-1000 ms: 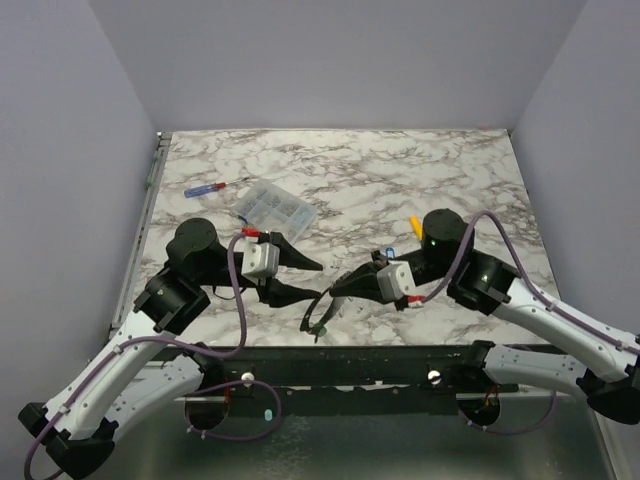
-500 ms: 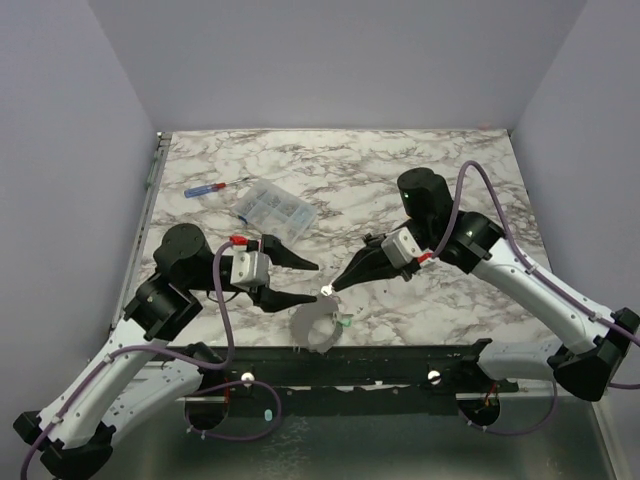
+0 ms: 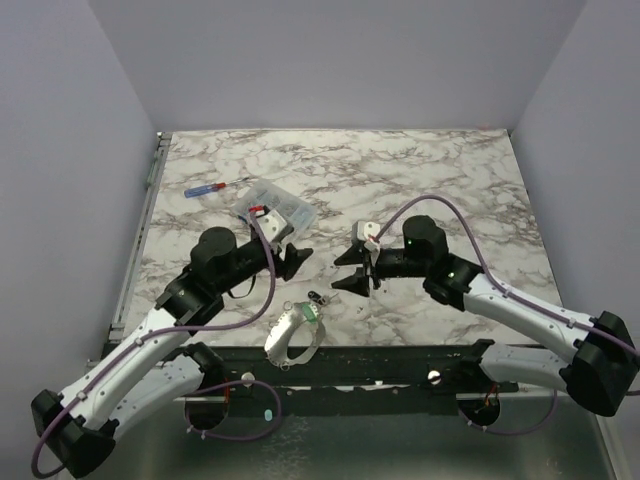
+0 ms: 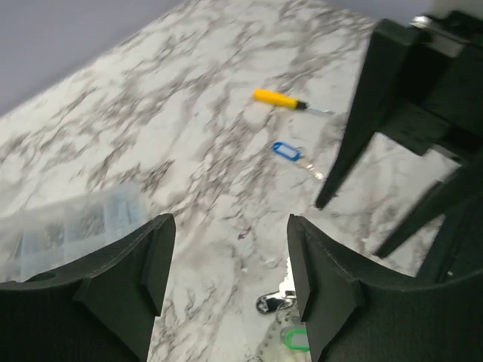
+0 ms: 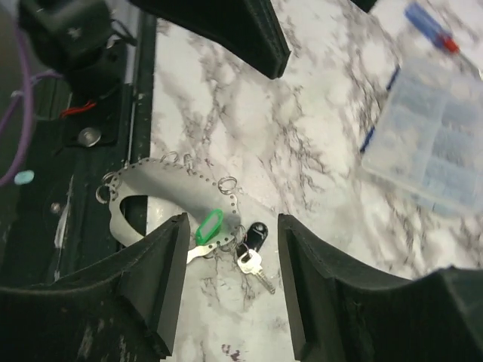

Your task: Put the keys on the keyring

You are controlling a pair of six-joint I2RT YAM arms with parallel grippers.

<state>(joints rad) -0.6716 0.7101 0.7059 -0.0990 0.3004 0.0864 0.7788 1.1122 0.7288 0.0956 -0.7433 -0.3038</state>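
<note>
Now left tool (image 3: 300,262) and right tool (image 3: 334,275) both gape empty; keyring (image 5: 170,170) and keys (image 5: 249,253) lie just ahead of the right, seemingly nearer.

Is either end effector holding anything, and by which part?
Nothing is held. The left end effector and right end effector are both open and empty; the keyring lies free.

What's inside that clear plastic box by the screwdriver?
The clear box is split into compartments holding small greyish bits, too blurred to name. In the top view the left arm covers its near corner, so whatever lies there is hidden.
</note>
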